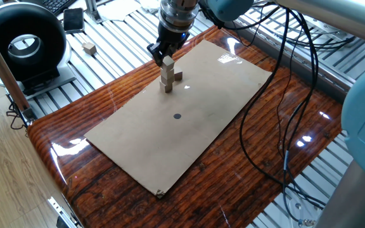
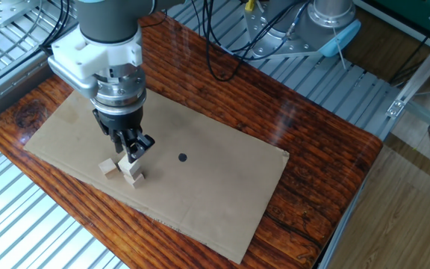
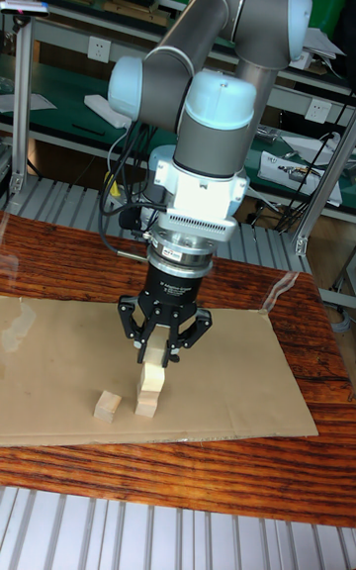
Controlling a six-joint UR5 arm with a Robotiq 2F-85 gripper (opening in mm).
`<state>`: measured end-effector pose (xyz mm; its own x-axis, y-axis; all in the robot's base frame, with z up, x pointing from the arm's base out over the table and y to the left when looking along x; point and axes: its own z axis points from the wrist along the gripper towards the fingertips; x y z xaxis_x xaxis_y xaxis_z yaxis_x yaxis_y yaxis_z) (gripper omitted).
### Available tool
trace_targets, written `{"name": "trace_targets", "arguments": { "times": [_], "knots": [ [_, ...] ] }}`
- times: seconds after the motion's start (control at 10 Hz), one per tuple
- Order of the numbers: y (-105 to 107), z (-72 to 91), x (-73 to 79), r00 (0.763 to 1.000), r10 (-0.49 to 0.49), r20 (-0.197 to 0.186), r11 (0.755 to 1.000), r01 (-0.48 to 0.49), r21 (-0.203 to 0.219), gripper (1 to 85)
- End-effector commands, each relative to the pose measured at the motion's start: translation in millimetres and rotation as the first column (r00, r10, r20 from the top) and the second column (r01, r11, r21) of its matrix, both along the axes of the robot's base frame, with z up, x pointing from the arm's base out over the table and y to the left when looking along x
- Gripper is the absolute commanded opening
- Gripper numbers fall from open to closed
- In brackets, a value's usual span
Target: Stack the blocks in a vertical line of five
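In one fixed view, the tool (image 1: pixel 166 56) is gripping the top block (image 1: pixel 168 62) of a four-high stack (image 1: pixel 167 76) at the far end of the cardboard sheet (image 1: pixel 189 114); another block (image 1: pixel 178 76) is lying just right of it, and one more (image 1: pixel 89 47) is sitting off the surface, far left.

In the other fixed view, the tool (image 2: pixel 131 148) is clamping the top cube; a loose block (image 2: pixel 108 167) is sitting left of the stack.

In the tall fixed view, the fingers (image 3: pixel 135 336) are closing on the top cube (image 3: pixel 158 343), the loose block (image 3: pixel 107 406) lying left.

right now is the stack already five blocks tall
No, the stack under the gripper is about four blocks tall, and one loose block sits on the cardboard sheet beside it.
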<state>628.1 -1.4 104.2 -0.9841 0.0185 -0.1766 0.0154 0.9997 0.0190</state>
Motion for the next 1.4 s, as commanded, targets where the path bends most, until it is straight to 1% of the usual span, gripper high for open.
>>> {"name": "trace_targets", "arguments": {
  "times": [0.0, 0.1, 0.2, 0.3, 0.5, 0.6, 0.7, 0.8, 1.0, 1.3],
  "knots": [
    [3.2, 1.1, 0.1, 1.0, 0.018, -0.012, 1.0, -0.018, 0.01, 1.0],
    [3.8, 1.4, 1.3, 1.0, 0.022, -0.01, 1.0, -0.022, 0.013, 1.0],
    [1.9, 2.2, 3.7, 0.999, 0.033, -0.009, 0.999, -0.033, 0.008, 1.0],
    [-3.9, 3.1, 6.3, 0.998, 0.055, -0.01, 0.998, -0.056, -0.015, 1.0],
    [-3.1, 9.0, 12.1, 0.998, 0.061, -0.009, 0.998, -0.062, -0.01, 1.0],
    [-0.5, 10.4, 14.4, 0.998, 0.065, -0.008, 0.998, -0.065, 0.005, 1.0],
    [1.8, 9.7, 16.0, 0.998, 0.065, -0.008, 0.998, -0.065, 0.012, 1.0],
    [1.4, 8.0, 17.9, 0.998, 0.069, -0.008, 0.998, -0.069, 0.007, 1.0],
    [3.8, 5.4, 21.8, 0.997, 0.072, -0.005, 0.997, -0.072, 0.009, 1.0],
    [4.5, 1.4, 24.0, 0.997, 0.08, -0.008, 0.997, -0.08, 0.005, 1.0]
  ]
}}
